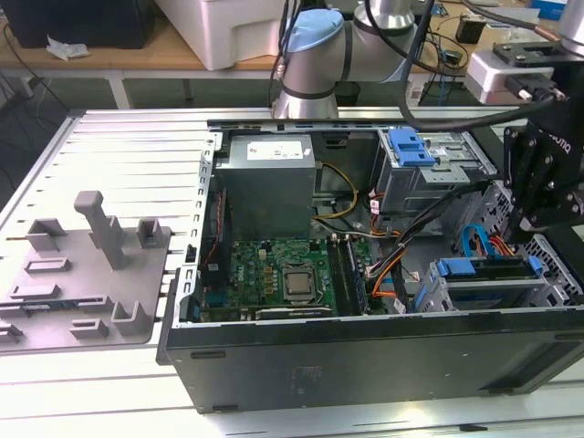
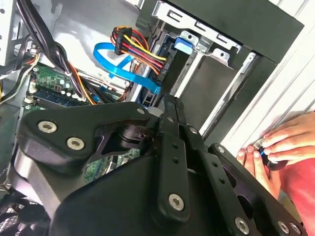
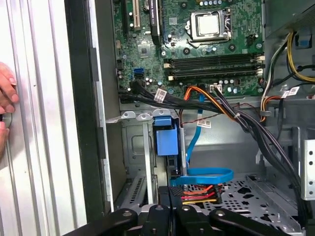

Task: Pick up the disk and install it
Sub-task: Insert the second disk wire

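Note:
The disk [image 1: 485, 271] sits in the metal drive cage [image 1: 436, 297] at the near corner of the open computer case, on the exterior view's right. Its blue carrier rail lies on top. In the first wrist view the blue carrier [image 3: 164, 140] shows end-on inside the cage, and in the second wrist view its blue end [image 2: 184, 44] shows beyond a dark slab. My black gripper [image 1: 527, 239] hangs over the disk's right end. Its fingers look shut together [image 3: 170, 195] [image 2: 167, 101], right at the disk's near end. I cannot see whether they touch it.
A flat blue cable [image 3: 209, 175] and a red-yellow-black cable bundle [image 2: 140, 49] run close to my fingertips. A person's two hands hold a small dark object at the table's edge. A second cage with a blue latch bracket [image 1: 411, 146] stands behind. A grey fixture [image 1: 91, 265] lies at the exterior view's left.

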Motion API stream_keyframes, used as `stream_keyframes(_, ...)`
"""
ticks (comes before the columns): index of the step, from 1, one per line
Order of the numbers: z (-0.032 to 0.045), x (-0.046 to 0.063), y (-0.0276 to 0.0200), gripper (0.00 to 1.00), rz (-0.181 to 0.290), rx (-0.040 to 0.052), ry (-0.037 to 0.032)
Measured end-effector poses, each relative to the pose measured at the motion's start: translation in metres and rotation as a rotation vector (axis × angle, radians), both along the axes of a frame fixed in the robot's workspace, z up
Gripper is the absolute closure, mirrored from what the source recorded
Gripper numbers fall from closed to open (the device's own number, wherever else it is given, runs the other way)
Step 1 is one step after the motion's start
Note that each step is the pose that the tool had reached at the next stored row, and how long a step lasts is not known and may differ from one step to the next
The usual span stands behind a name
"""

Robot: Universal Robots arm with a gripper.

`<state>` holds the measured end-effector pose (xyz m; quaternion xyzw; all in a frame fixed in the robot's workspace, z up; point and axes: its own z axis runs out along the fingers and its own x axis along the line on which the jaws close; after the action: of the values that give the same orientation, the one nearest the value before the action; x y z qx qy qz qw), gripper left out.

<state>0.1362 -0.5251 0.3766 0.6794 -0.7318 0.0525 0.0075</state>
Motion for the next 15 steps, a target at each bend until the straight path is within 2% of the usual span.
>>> stream_keyframes(6,-0.0102,0.0,0.0,0.85,0.0,0.0,0.0)
stream_keyframes(15,-0.0212,0.0,0.0,0.85,0.0,0.0,0.0)
